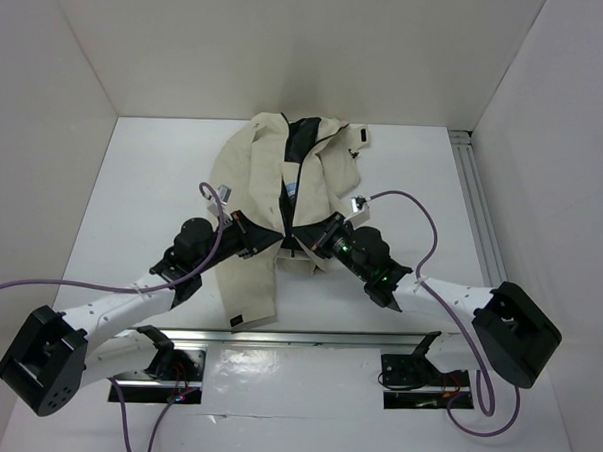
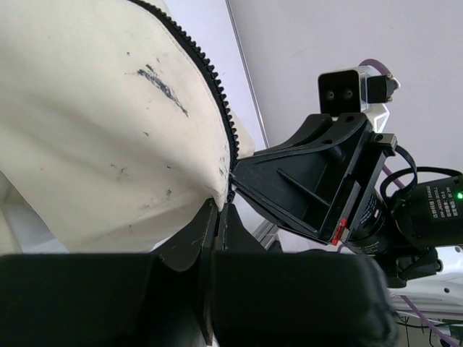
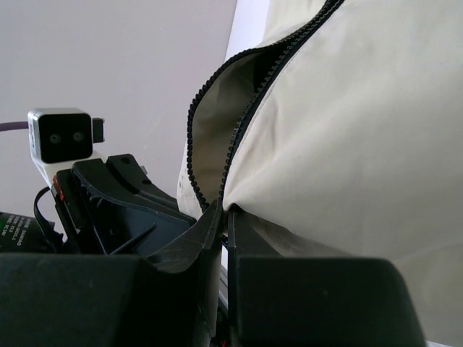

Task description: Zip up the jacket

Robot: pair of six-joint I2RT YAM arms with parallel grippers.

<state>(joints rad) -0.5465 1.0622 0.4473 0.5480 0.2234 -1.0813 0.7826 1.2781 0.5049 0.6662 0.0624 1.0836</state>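
Left gripper (image 1: 267, 237) and right gripper (image 1: 314, 244) each clamp a zipper edge of the jacket (image 1: 252, 166); its length runs away, collar farthest

White table (image 1: 133, 179): bare surface left of left gripper (image 1: 273, 239) and right of right gripper (image 1: 317, 245). Silver slotted rail (image 1: 479, 209) along table's right edge, well right of right gripper. Second metal rail (image 1: 307, 337) across near edge, behind both grippers. Glossy plate (image 1: 275, 370) just behind that rail, catching reflections. White back wall (image 1: 299, 46) well ahead of both grippers. Left side wall (image 1: 36, 124) beyond left gripper's outer side, right side wall (image 1: 566, 117) beyond right gripper's. Wrist views: plain pale wall (image 3: 108, 58) in background.
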